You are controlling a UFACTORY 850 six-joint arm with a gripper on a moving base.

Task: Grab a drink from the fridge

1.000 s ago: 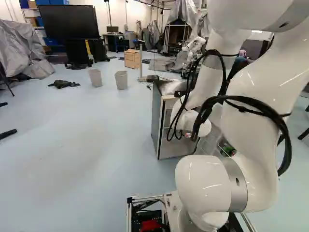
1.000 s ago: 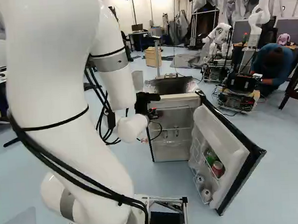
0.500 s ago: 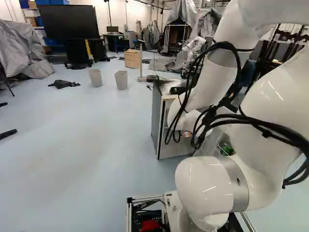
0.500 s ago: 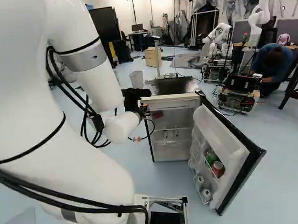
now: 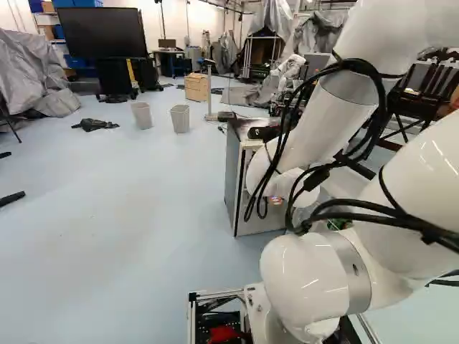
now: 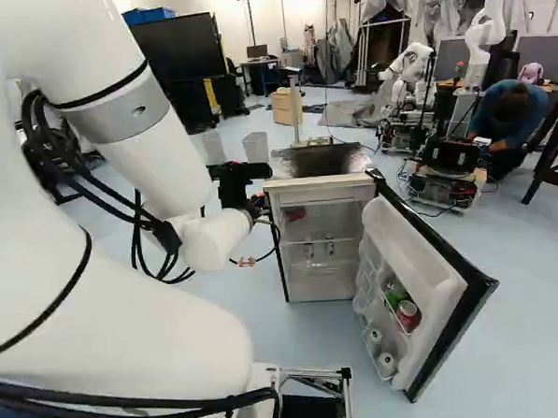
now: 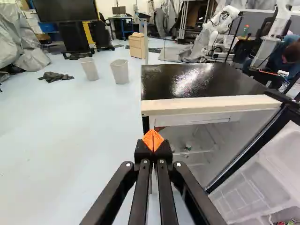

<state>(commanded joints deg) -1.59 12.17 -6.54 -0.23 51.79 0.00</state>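
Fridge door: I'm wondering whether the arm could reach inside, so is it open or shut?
Open. The door stands swung out from the fridge, whose inside shows, and cans are visible along the door's inner side.

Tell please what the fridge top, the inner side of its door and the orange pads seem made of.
Fridge top: glossy black, likely coated metal or plastic; it reflects bright light. Door's inner side: smooth white, probably moulded plastic, given its rounded contours. Orange pads: matte, maybe rubber or printed plastic; fine texture shows.

I saw the open fridge door [image 6: 414, 256] holding a green can [image 6: 395, 294] and a red can [image 6: 408, 315] above its bottom edge.
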